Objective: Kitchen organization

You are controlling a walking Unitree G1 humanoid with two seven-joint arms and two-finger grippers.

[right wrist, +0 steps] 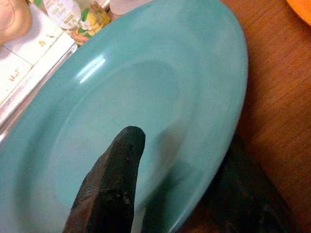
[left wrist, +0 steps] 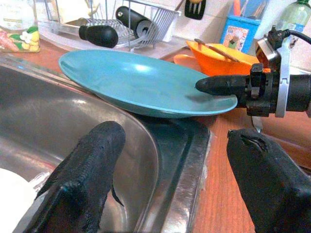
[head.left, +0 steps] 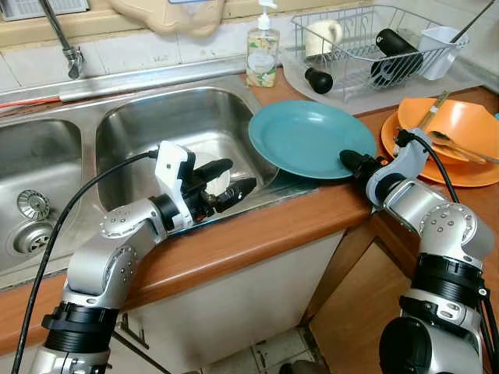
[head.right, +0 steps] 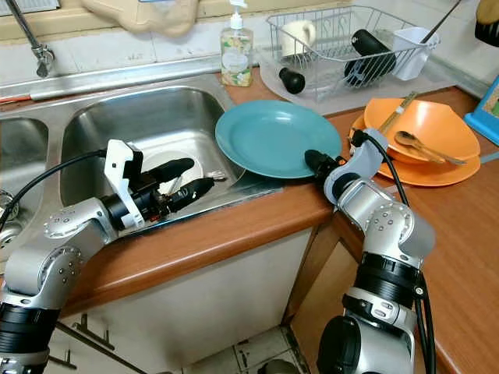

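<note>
Teal plate (head.left: pixel 310 139) sits half on the wooden bench (head.left: pixel 257 234), half over the sink's (head.left: pixel 140 128) right rim, its left side overhanging the basin, and it looks slightly tilted. Right claw (head.left: pixel 348 161) pinches the plate's near-right rim: one finger (right wrist: pixel 114 184) lies on the plate's upper face, the other is under the rim, pressed vs. the wood. In the left wrist view that claw shows gripping the plate edge from the bench side.

Left claw (head.left: pixel 224 181) hovers over the sink's front-right corner w/ fingers spread, holding nothing; one finger (left wrist: pixel 85 177) is over the basin, the other over the bench's front strip. It points toward the plate but is apart from it. Something white lies in the basin beneath it, prob. a dish, too hidden to be sure.

Toward the bench's back edge: soap bottle (head.left: pixel 263 53) just behind the sink's right-rear corner, and a wire dish rack (head.left: pixel 374 47) on a tray w/ a white mug (head.left: pixel 321 35), a black item and a white cup. Orange plates (head.left: pixel 448 136) w/ utensils are stacked near the bench's right edge, just beside the right arm. Tap (head.left: pixel 62 39) stands behind the sink.
</note>
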